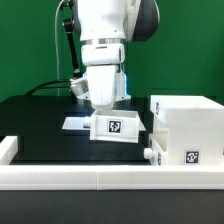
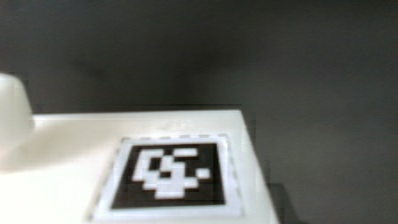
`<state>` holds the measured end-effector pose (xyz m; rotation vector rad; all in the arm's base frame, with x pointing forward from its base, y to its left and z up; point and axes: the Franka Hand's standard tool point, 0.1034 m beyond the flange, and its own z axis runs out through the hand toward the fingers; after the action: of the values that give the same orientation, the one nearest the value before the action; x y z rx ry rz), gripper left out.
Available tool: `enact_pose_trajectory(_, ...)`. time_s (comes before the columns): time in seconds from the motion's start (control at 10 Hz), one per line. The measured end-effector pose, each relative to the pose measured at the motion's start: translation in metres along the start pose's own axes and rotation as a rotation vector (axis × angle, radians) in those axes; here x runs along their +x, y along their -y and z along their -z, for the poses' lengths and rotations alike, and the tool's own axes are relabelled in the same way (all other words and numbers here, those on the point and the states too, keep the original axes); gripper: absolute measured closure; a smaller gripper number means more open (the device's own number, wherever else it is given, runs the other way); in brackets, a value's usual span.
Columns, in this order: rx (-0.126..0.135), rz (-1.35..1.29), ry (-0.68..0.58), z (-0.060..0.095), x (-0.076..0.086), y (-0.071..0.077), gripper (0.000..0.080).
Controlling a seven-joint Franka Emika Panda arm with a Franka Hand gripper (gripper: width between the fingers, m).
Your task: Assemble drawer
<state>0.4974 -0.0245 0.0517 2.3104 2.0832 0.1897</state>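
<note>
Exterior view: the end effector [image 1: 108,108] sits right on top of a small tagged part [image 1: 113,127], near the case [image 1: 188,125] on that view's right. Its fingers are hidden, but it grips the part. The part is apart from the case, so I judge most joining is left. The counter [image 1: 40,125] is matte black, with a white rail [image 1: 80,178] in front, the marker board [image 1: 73,123] behind the part, and a green wall [image 1: 30,50] beyond.
</note>
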Motion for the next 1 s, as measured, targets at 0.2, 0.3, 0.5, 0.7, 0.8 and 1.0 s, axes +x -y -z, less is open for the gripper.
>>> enact_pose_trajectory(0.2,0.024,0.003,0.007,0.004,0.0,-0.014,0.0757)
enact_pose_trajectory(0.3,0.023,0.003,0.006,0.003,0.0,-0.012,0.0757)
enact_pose_trajectory(0.5,0.027,0.002,0.006,0.002,0.0,-0.01,0.0757)
enact_pose_trajectory(0.7,0.063,0.004,0.012,0.004,0.0,-0.014,0.0757)
enact_pose_trajectory(0.8,0.06,0.008,0.011,0.005,0.003,-0.021,0.0757)
enact_pose_trajectory(1.0,0.05,0.004,0.006,0.006,0.005,-0.028,0.0757)
